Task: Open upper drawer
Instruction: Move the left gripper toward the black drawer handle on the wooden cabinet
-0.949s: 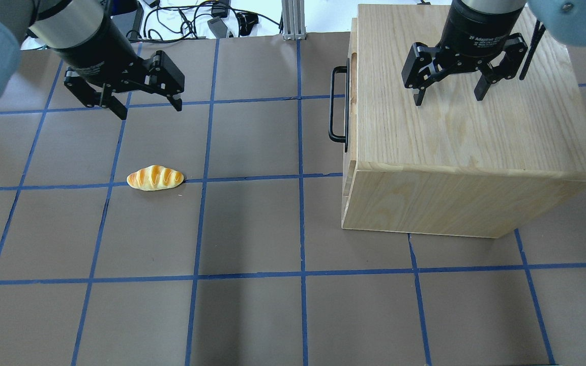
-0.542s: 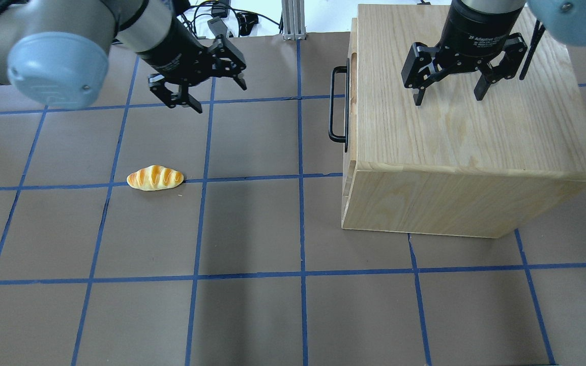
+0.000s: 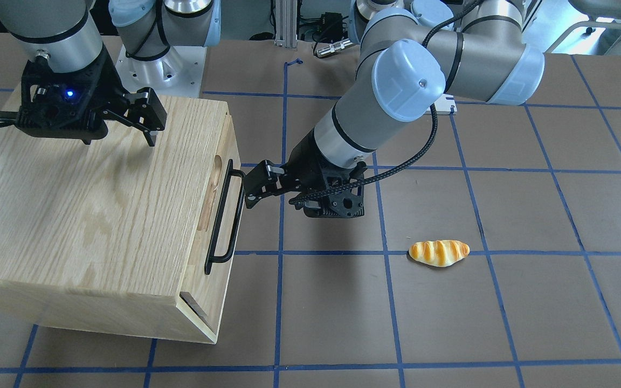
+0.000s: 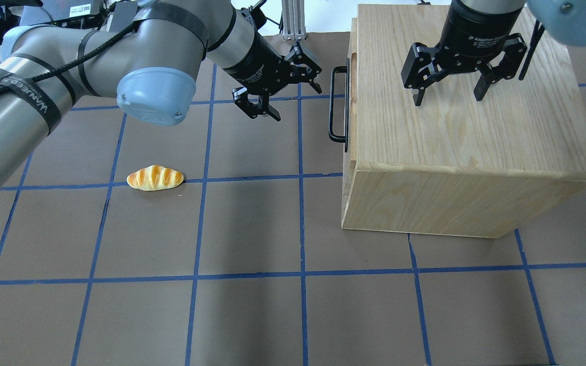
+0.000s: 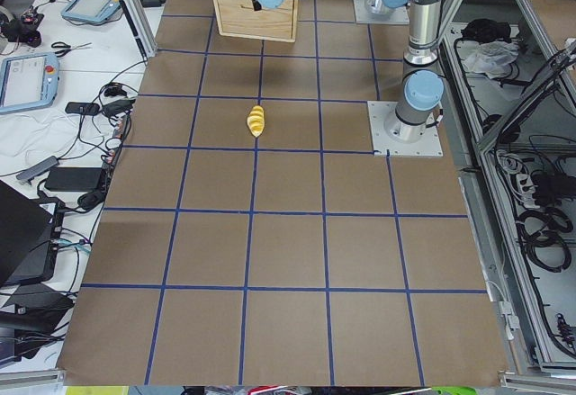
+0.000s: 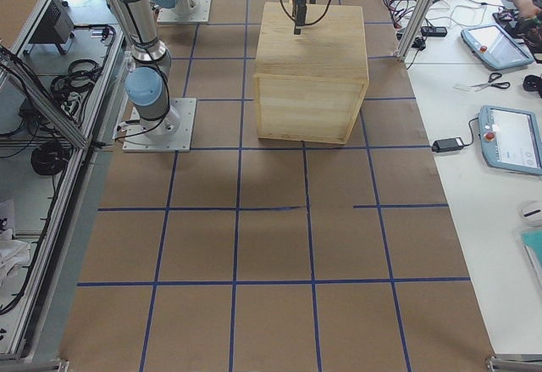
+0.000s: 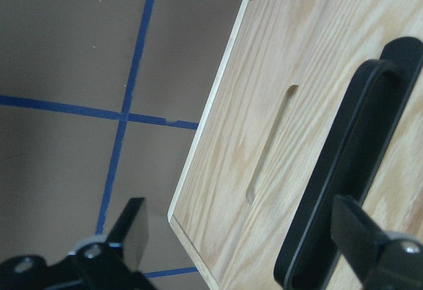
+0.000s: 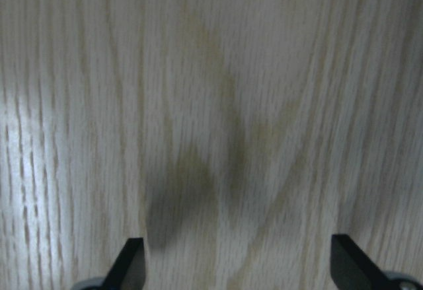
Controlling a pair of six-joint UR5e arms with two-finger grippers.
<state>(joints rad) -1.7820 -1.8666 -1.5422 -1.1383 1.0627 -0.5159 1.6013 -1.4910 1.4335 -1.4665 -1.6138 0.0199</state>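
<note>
The upper drawer (image 4: 352, 109) is a light oak front panel on the cabinet's left face, with a long black bar handle (image 4: 338, 104) and an oval finger slot (image 7: 271, 146). It sits in against the cabinet (image 4: 466, 101). My left gripper (image 4: 297, 96) is open and empty, just left of the handle and facing it. In the front-facing view the left gripper (image 3: 247, 191) is close beside the handle (image 3: 227, 215), not around it. In the left wrist view the handle (image 7: 350, 171) lies between the fingers. My right gripper (image 4: 449, 99) hangs open and empty over the cabinet top.
A toy bread roll (image 4: 155, 178) lies on the brown mat with blue grid lines, left of the cabinet; it also shows in the front-facing view (image 3: 439, 252). Cables and a metal post (image 4: 293, 20) are at the table's far edge.
My left arm has swung right across the table, bringing its open gripper from the far left up close to the drawer handle. The right gripper, drawer and bread roll have not moved.
</note>
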